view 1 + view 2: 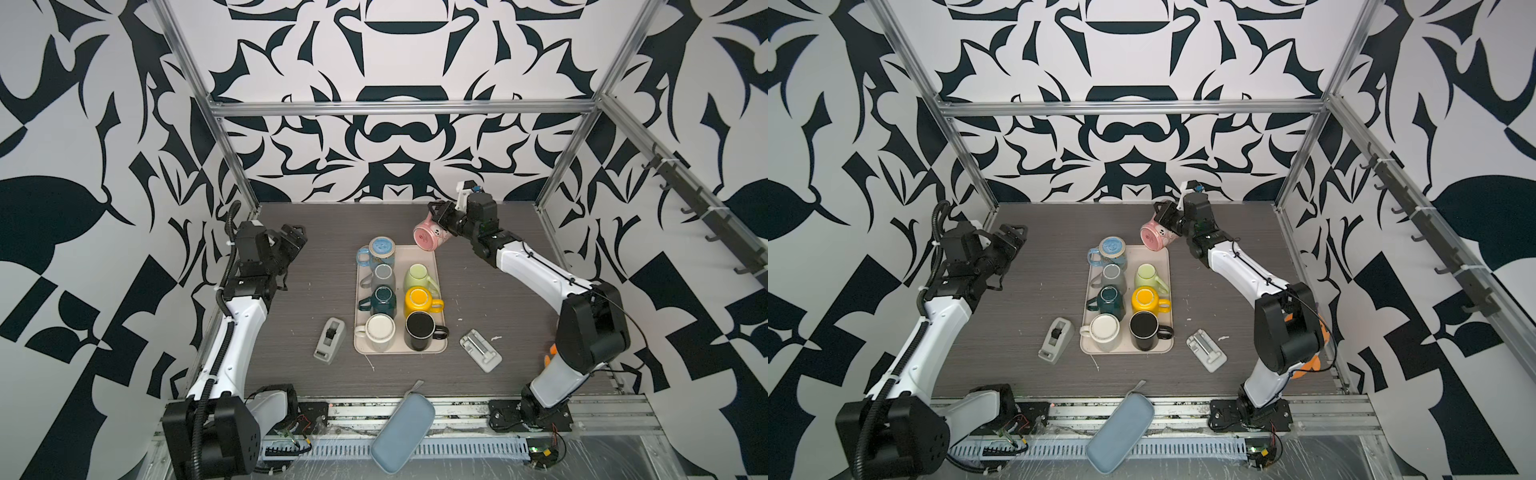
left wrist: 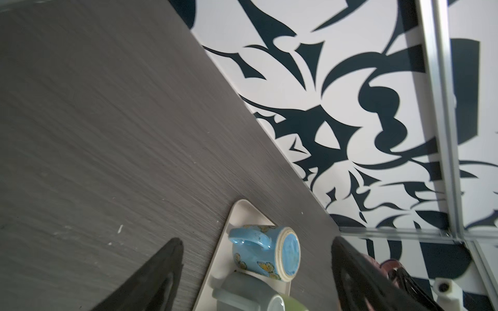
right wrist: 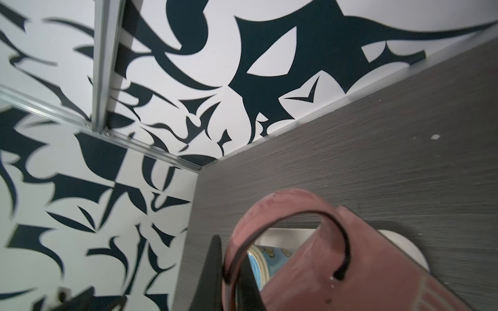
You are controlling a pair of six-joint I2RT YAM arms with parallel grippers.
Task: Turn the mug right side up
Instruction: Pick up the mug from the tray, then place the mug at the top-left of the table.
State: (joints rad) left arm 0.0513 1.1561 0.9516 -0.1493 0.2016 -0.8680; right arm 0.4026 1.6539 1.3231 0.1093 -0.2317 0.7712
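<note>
The right arm (image 1: 536,266) reached in toward the far end of the bench (image 1: 303,257). Its jaws were clamped shut on the handle of the pink mug (image 1: 430,237). In the right wrist view one black finger (image 3: 215,269) lay against the handle loop of that mug (image 3: 350,255).

In both top views the mug hung in the air, tipped onto its side. Its flat base faced the near left and its mouth pointed back toward the arm. It sat over the far right corner of the beige tray (image 1: 400,254), clear of the tray's surface.

On the tray stood 7 other mugs: 4 in the left column, 3 in the right. The light blue mug (image 1: 380,249) was the farthest of them.

The left arm (image 1: 241,328) was raised over the left side of the bench, well apart from the tray. Its jaws stood wide open and held nothing.

A tape dispenser (image 1: 330,340) lay just left of the tray's near end. A white plastic piece (image 1: 480,349) lay to its right.
</note>
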